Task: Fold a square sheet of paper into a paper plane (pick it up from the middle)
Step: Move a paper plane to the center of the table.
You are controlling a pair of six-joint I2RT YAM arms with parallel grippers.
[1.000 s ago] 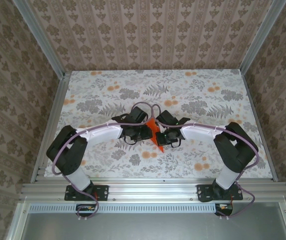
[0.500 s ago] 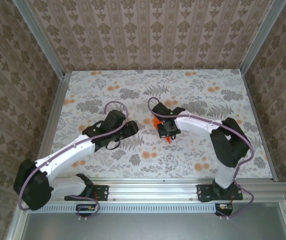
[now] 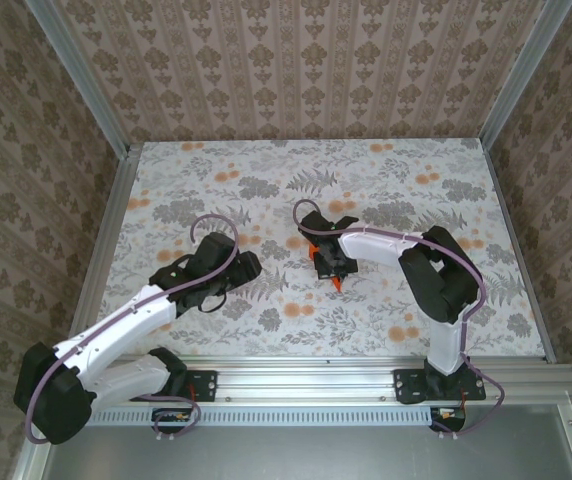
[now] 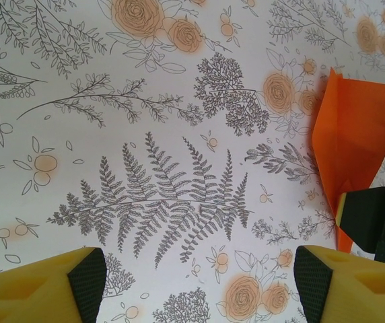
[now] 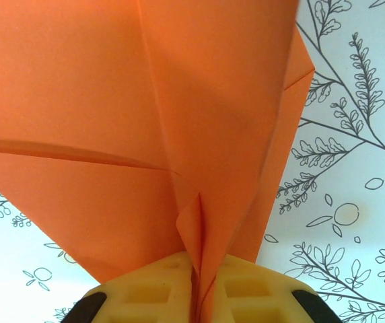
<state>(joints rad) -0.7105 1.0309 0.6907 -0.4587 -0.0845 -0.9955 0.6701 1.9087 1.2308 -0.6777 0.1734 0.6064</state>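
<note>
Near counter (image 3: 416, 300) centre: right hand (image 5: 196, 293) clamped on the paper plane (image 5: 179, 101) at its centre crease. Plane's long axis runs far-to-near, narrow end toward the near edge. Left hand (image 4: 199, 269) has fingers apart and empty, well apart from the plane, which lies to its right. Right arm nearer.

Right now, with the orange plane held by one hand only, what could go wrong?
1. The right hand pinches the paper plane at its narrow folded edge alone; thin paper may slip or crumple.
2. The left hand is open and apart from it, so the loose flaps may spring open.
</note>
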